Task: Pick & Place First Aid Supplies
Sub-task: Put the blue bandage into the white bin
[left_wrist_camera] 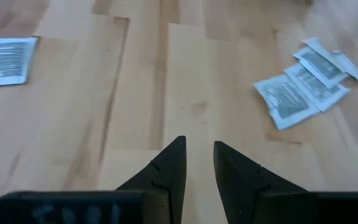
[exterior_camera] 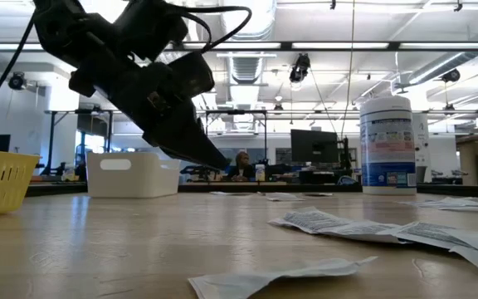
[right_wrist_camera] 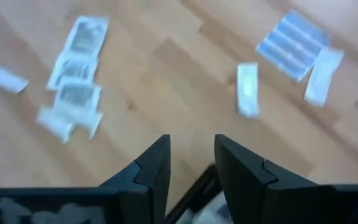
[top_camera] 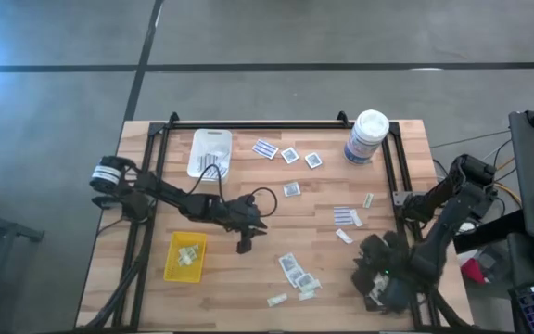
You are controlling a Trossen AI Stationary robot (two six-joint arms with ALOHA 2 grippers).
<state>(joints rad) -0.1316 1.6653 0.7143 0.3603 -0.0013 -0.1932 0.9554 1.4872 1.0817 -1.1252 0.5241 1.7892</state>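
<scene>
The left gripper (top_camera: 246, 243) hangs over bare wood near the middle of the table (top_camera: 248, 278), its fingers (left_wrist_camera: 173, 163) parted by a narrow gap with nothing between them. The right gripper (right_wrist_camera: 191, 163) is at the near right corner above a black tray (top_camera: 376, 283); its fingers stand a little apart and grip nothing.

The table is pale jointed butcher-block wood with a dark metal frame along its sides. Across it, the low view shows an open workshop with monitors, ceiling lights and a person seated far back.

The first aid supplies lie loose and flat on the wood. A cluster of white packets with grey centres (top_camera: 294, 270) sits near and to the right of the left gripper, with small pale strips (top_camera: 277, 300) nearer the front edge. Blue-and-white striped strips lie at the far middle (top_camera: 266, 148) and at the right (top_camera: 345, 215). More grey-centred squares (top_camera: 289, 155) lie far, beside one lone square (top_camera: 292, 189) at the centre.

A white tray (top_camera: 209, 153) stands at the far left, a yellow tray (top_camera: 185, 256) at the near left with pale packets inside, and a white canister (top_camera: 367, 137) upright at the far right. The wood between the yellow tray and the left gripper is bare.
</scene>
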